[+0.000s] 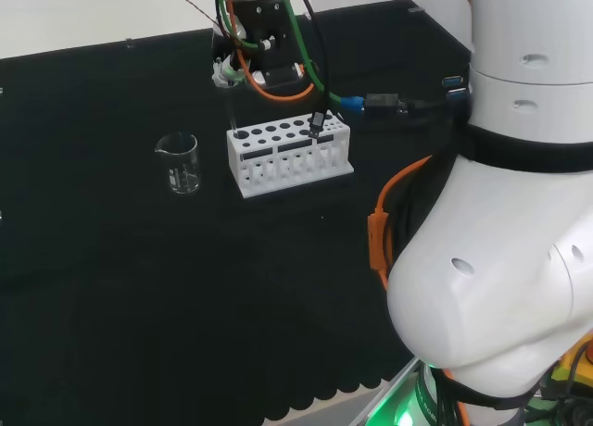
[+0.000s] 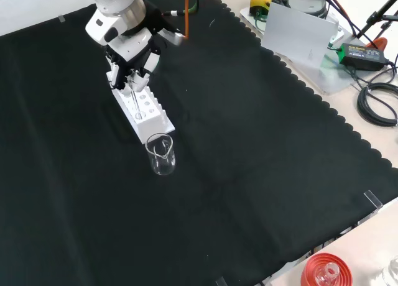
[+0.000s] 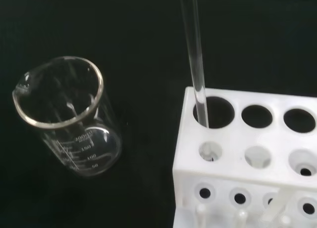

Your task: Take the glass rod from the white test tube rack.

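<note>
The white test tube rack [image 1: 289, 153] stands on the black cloth, several of its holes open. A clear glass rod [image 1: 233, 111] stands slightly tilted in the end hole nearest the beaker. In the wrist view the glass rod [image 3: 195, 64] runs down into that corner hole of the rack [image 3: 247, 139]. The hand [image 1: 225, 72] hangs right above this end of the rack, its fingers curled about the rod's top. From the front, the hand [image 2: 130, 74] sits over the rack [image 2: 146, 112] with the rod [image 2: 135, 102] beneath it.
An empty glass beaker [image 1: 179, 162] stands close beside the rack's end, also seen as the beaker [image 2: 161, 154] and the beaker [image 3: 67, 114]. A red ribbed stand [image 2: 323, 272] with a flask sits off the cloth's near edge. The arm's white links [image 1: 500, 259] stand at the right.
</note>
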